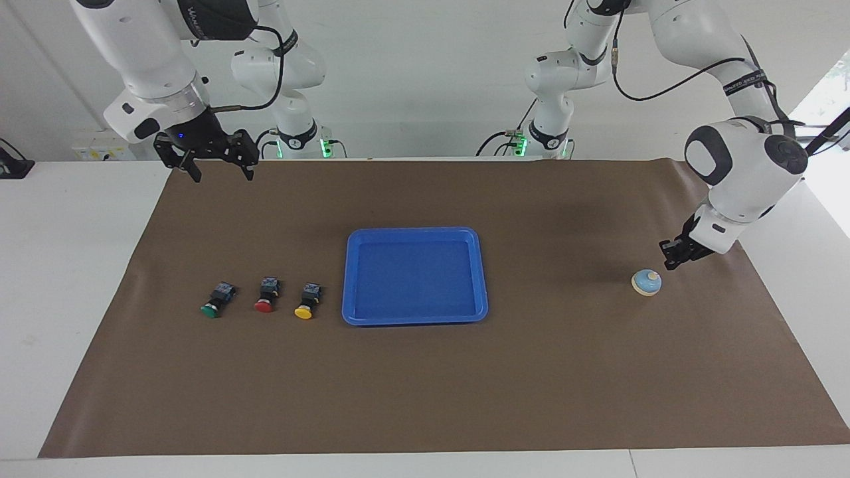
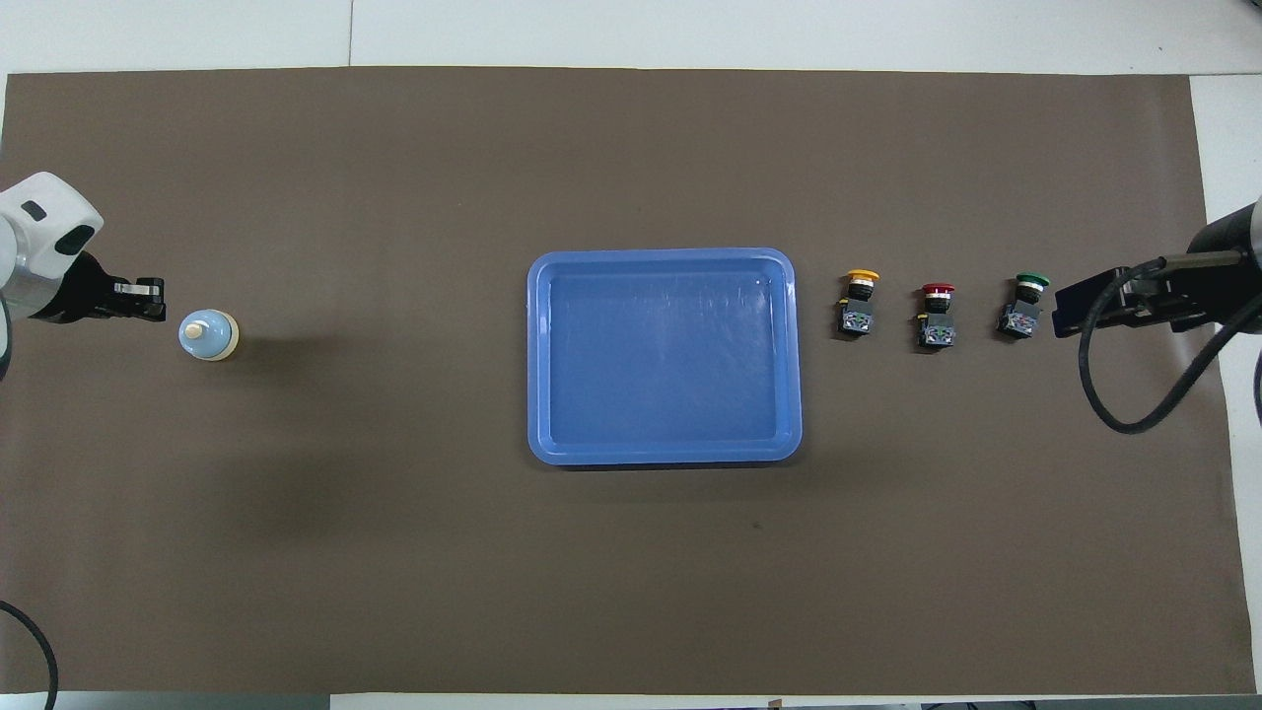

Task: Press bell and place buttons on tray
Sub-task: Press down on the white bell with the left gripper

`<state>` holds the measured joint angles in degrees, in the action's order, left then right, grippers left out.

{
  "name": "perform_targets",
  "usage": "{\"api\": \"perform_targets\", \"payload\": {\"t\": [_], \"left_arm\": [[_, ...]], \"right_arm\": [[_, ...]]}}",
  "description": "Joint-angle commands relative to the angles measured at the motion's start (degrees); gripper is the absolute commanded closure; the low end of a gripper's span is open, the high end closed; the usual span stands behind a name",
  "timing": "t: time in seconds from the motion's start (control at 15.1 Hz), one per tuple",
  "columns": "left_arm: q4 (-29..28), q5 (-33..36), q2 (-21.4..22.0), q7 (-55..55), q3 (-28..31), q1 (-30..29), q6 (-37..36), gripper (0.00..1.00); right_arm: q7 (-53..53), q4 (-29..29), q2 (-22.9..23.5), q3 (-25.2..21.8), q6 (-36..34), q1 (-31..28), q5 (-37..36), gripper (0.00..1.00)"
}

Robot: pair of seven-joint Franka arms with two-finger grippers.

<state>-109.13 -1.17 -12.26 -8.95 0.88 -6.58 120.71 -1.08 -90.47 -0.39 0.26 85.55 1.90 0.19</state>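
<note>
The light blue bell [image 1: 646, 282] [image 2: 208, 335] sits on the brown mat toward the left arm's end of the table. My left gripper [image 1: 669, 257] [image 2: 153, 300] is shut, empty, hanging low just beside the bell, a little apart from it. The blue tray [image 1: 348, 279] [image 2: 537, 355] lies empty at mid-table. Green [image 1: 215, 301] [image 2: 1024, 306], red [image 1: 266, 296] [image 2: 936, 317] and yellow [image 1: 307, 301] [image 2: 858, 304] buttons lie in a row beside the tray toward the right arm's end. My right gripper [image 1: 216, 164] [image 2: 1067, 311] waits open, raised over the mat's edge.
A brown mat [image 1: 425, 385] covers most of the white table [image 1: 60, 265]. A black cable [image 2: 1114, 394] loops from the right arm's wrist over the mat.
</note>
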Motion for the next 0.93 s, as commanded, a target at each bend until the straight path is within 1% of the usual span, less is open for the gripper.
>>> {"api": "perform_targets", "payload": {"t": [0.0, 0.2, 0.33, 0.4, 0.46, 0.73, 0.8, 0.86], "left_arm": [[-2.2, 0.7, -0.5, -0.9, -0.4, -0.6, 3.2, 1.0], [-3.4, 0.8, -2.6, -1.7, -0.4, -0.5, 5.8, 1.0], [-5.5, 0.8, -2.6, -3.3, -0.3, -0.7, 8.4, 1.0], [-5.0, 0.8, -2.6, -3.4, -0.3, -1.0, 7.5, 1.0], [-3.9, 0.8, -2.5, -3.4, -0.4, -1.0, 5.9, 1.0], [4.9, 0.7, -1.5, -2.6, -0.4, 0.3, -8.0, 1.0], [7.2, 0.7, -0.7, -2.4, -0.4, 1.3, -11.7, 0.95], [9.5, 0.7, -0.1, -1.3, -0.4, 2.4, -15.3, 0.77]], "right_arm": [[-0.9, -1.5, -1.5, 0.4, -0.1, -0.7, 0.3, 0.0], [-0.8, -1.5, -1.5, 0.5, -0.1, -0.7, 0.3, 0.0], [-0.9, -1.5, -1.5, 0.4, -0.1, -0.7, 0.3, 0.0], [-0.9, -1.5, -1.5, 0.4, -0.1, -0.7, 0.3, 0.0], [-0.8, -1.5, -1.5, 0.4, -0.1, -0.7, 0.3, 0.0], [-0.9, -1.5, -1.5, 0.4, -0.1, -0.6, 0.3, 0.0], [-0.9, -1.5, -1.5, 0.4, -0.1, -0.7, 0.3, 0.0], [-0.9, -1.5, -1.5, 0.5, -0.1, -0.7, 0.3, 0.0]]}}
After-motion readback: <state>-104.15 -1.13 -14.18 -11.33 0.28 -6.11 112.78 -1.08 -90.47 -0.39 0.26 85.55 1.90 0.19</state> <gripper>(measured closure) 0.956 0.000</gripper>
